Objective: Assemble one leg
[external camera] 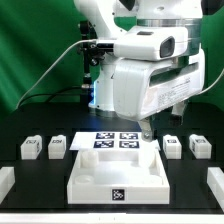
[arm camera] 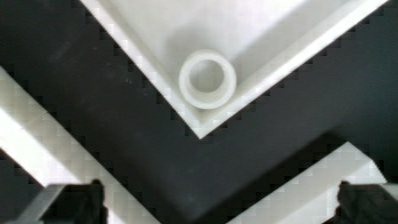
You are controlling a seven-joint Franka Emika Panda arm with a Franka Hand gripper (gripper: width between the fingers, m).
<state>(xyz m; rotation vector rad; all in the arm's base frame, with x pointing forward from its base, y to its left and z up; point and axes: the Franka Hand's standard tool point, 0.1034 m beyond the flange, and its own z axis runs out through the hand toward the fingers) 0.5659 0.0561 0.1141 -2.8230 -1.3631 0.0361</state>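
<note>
The legs are small white blocks, each showing a black-and-white square tag (all four alike). First leg (external camera: 30,148) and second leg (external camera: 57,147) sit side by side at eight o'clock of the exterior view; third leg (external camera: 172,146) and fourth leg (external camera: 199,147) at four o'clock.

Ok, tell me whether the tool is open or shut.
Open. In the wrist view the tool shows both fingertips far apart, with nothing held between them.

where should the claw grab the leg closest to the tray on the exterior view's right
Probably straight down from above, claw pinching the leg across its two side faces: it lies on its side, apart from the neighbouring leg and the tray.
</note>
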